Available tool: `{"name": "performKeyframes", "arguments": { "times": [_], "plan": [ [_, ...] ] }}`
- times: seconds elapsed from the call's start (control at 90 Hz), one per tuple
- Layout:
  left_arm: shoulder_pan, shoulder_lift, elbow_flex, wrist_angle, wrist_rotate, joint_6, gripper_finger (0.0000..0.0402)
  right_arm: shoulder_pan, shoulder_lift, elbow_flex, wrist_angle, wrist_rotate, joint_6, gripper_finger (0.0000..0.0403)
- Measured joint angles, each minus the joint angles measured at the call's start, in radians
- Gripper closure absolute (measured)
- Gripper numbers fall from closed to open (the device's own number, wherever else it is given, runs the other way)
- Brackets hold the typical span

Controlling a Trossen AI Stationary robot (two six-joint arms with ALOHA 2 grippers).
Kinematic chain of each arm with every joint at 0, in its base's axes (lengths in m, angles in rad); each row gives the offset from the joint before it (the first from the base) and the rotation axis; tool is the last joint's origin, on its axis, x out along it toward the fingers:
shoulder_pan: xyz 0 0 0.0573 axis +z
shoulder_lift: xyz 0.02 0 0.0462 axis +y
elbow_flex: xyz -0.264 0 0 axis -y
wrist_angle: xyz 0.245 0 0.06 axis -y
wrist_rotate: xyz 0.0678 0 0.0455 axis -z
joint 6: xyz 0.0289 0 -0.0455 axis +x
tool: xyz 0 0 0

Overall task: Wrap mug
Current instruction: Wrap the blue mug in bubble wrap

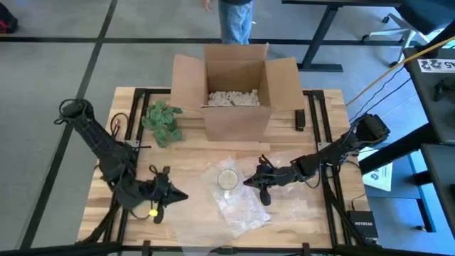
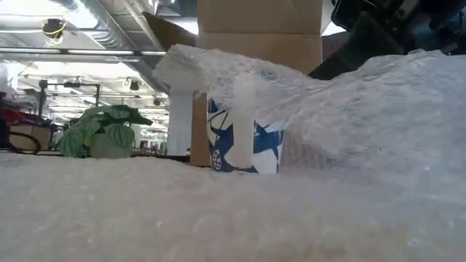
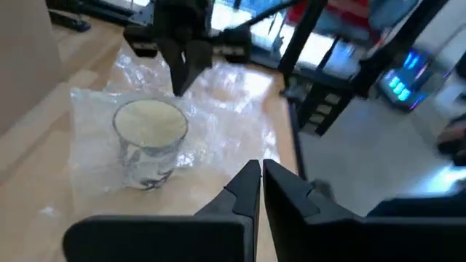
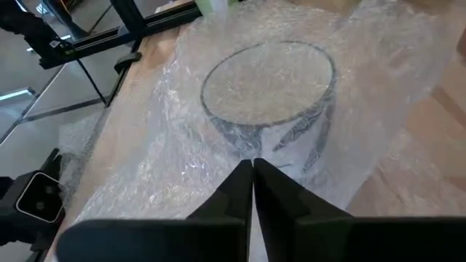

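Mid-wrap, by the look of it: mug (image 1: 227,179) upright near the middle of the desk (image 1: 192,160), blue-and-white pattern showing in the low view, standing on a sheet of bubble wrap (image 1: 242,206) with one flap already draped over its mouth and down one side. Right claw (image 1: 248,182) just beside the mug on the sheet, fingers pressed together with no gap visible in the right wrist view; whether a fold of wrap is pinched between them cannot be told, though the tips sit right at the plastic. Left claw (image 1: 181,195) well apart from the mug, off the sheet's edge, fingers closed to a slit and holding nothing. Next move, as a judgement: bringing the loose remainder of the sheet, spread toward the desk's near edge, up and around the uncovered side of the mug, likely needing the left claw to come in and steady the mug or take a corner. Cardboard box (image 1: 234,92) with pale filler behind the mug, small potted plant (image 1: 163,122) off to the left side. Hard to make out: the mug's handle, the sheet's exact edges, and the yellow speck under the left claw. Far side of the mug hidden in the low view.
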Motion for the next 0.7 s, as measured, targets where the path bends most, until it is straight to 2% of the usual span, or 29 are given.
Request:
{"name": "performKeyframes", "arguments": {
  "times": [0.144, 0.256, 0.378, 0.533, 0.7],
  "plan": [
    [-0.006, 0.120, 0.103, -0.162, 0.025, -0.106, 0.0402, 0.000, 0.000, 0.000, 0.000, 0.000, 0.003, 0.0403],
    [-0.003, 0.188, 0.135, -0.258, 0.058, -0.207, 0.0401, 0.000, -0.001, 0.000, 0.000, 0.000, 0.003, 0.0403],
    [0.009, 0.237, 0.135, -0.294, 0.172, -0.298, 0.0395, 0.000, -0.001, 0.000, 0.001, 0.000, 0.003, 0.0403],
    [0.026, 0.281, 0.135, -0.290, 0.299, -0.374, 0.0367, 0.000, -0.001, 0.000, 0.001, 0.000, 0.009, 0.0403],
    [0.037, 0.303, 0.135, -0.295, 0.321, -0.421, 0.0317, 0.000, -0.001, 0.000, 0.002, -0.002, 0.011, 0.0403]
  ]
}}
